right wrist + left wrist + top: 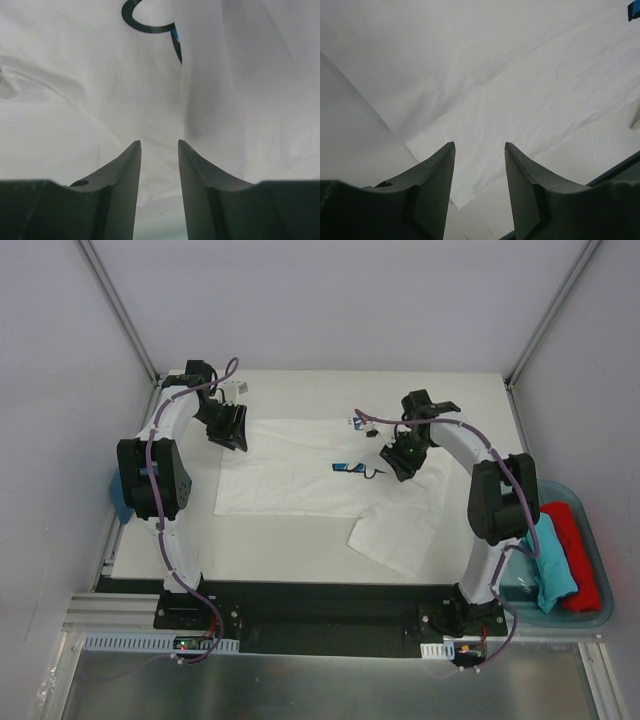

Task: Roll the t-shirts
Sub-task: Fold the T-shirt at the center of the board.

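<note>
A white t-shirt (300, 475) lies spread on the table, folded lengthwise, with a bit of blue chest print (345, 467) showing and one sleeve (395, 535) sticking out toward the near edge. My left gripper (228, 430) is open and empty above the shirt's left end; its view shows white cloth (485, 90) below the fingers. My right gripper (402, 462) is open and empty above the shirt's right part; white cloth (100, 100) fills its view. A teal t-shirt (548, 565) and a red t-shirt (575, 555) lie in a bin at right.
A blue-grey bin (590, 615) sits at the table's right edge by the right arm's base. Something blue (120, 495) shows at the left table edge behind the left arm. White walls enclose the table (250, 555).
</note>
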Robot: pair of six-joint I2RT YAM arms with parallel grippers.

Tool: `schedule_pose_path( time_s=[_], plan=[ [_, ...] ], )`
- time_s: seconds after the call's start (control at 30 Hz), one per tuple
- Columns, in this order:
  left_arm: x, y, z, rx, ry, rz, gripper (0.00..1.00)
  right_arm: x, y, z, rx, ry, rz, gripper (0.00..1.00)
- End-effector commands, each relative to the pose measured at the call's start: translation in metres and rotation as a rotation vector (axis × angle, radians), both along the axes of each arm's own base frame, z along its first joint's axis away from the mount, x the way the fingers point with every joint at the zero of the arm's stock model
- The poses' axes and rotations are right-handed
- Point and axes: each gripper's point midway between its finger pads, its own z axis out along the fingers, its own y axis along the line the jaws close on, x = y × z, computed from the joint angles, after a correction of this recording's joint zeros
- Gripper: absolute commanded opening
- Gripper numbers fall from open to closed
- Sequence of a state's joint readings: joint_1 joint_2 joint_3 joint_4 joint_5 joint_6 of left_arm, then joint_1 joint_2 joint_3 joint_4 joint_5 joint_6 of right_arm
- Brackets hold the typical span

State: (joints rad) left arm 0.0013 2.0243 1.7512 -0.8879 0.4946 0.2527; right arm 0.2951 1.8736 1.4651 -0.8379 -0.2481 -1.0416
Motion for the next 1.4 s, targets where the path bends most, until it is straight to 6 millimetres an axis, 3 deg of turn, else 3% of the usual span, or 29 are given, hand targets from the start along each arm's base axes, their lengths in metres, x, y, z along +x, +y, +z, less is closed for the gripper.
schedule_pose_path(
  time_s=[0.0,0.17,0.37,0.47,0.57,0.73,0.83,1.0,1.17,1.37],
  plan=[
    [-0.005,-0.001,0.005,-0.013,0.008,0.001,0.44,0.020,0.002,-0.009,-0.019,0.006,0.019,0.37],
    [-0.010,0.000,0.004,-0.006,0.010,-0.004,0.45,0.045,-0.009,-0.026,-0.032,0.043,-0.056,0.32],
    [-0.011,0.000,0.002,-0.004,0.018,-0.004,0.44,0.094,-0.033,-0.018,-0.116,-0.103,-0.150,0.32],
    [-0.011,0.000,0.002,-0.006,0.020,-0.003,0.45,0.104,-0.036,-0.012,-0.134,-0.145,-0.183,0.32],
    [-0.012,0.000,0.000,-0.005,0.025,-0.003,0.44,0.096,-0.021,0.004,-0.046,-0.142,-0.173,0.32],
    [-0.013,0.001,0.001,0.001,0.022,-0.004,0.44,0.065,0.013,0.027,0.066,-0.177,-0.042,0.34],
    [-0.011,0.001,0.000,0.001,0.020,-0.004,0.44,0.045,0.020,0.015,0.056,-0.144,0.012,0.36],
    [-0.010,0.001,0.002,0.001,0.015,-0.005,0.44,0.033,0.020,0.000,0.043,-0.101,0.031,0.35],
    [-0.012,0.001,0.001,0.002,0.022,-0.005,0.45,0.032,0.022,0.000,0.048,-0.094,0.055,0.34],
    [-0.011,0.001,0.000,0.001,0.026,-0.005,0.45,0.037,0.011,-0.020,-0.034,-0.081,0.070,0.41]
  ],
)
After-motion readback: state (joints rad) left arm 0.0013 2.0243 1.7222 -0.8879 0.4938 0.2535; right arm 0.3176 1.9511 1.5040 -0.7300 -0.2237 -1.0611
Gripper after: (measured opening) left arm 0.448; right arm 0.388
